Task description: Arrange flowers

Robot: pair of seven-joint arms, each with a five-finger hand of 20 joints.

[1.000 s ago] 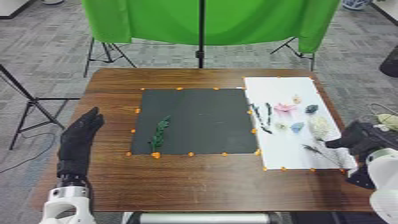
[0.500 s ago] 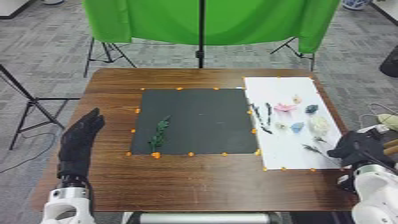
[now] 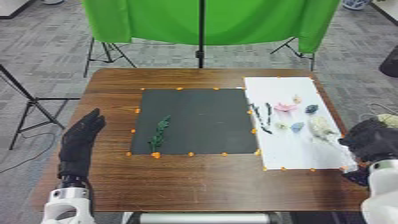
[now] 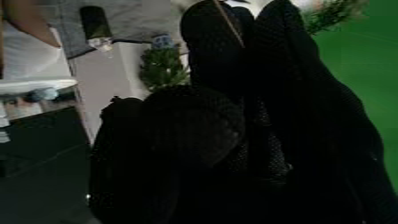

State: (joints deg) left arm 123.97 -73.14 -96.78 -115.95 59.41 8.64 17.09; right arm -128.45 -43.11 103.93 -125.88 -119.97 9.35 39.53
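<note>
In the head view my left hand (image 3: pixel 82 135) rests at the table's left side, fingers straight. My right hand (image 3: pixel 371 140) is at the white sheet's right edge, near its front corner. The right wrist view has my right hand (image 4: pixel 200 125) with some fingers curled and a thin brown stem (image 4: pixel 233 25) across one finger; its far end is hidden. A green leafy sprig (image 3: pixel 160 134) lies upright on the black sheet (image 3: pixel 209 120), left of its middle. On the white sheet (image 3: pixel 284 155) are a pink flower (image 3: pixel 284 107), a cream flower (image 3: pixel 321 127), blue-grey leaves (image 3: pixel 297 127) and dark sprigs (image 3: pixel 265 117).
Orange markers line both sheets' edges on the brown table (image 3: pixel 195 187). Behind it, a green cloth (image 3: pixel 258 22) hangs on a black stand.
The thin sprig at the white sheet's front right has left its place there. My right hand has shifted and turned at that edge. My left hand has not moved.
</note>
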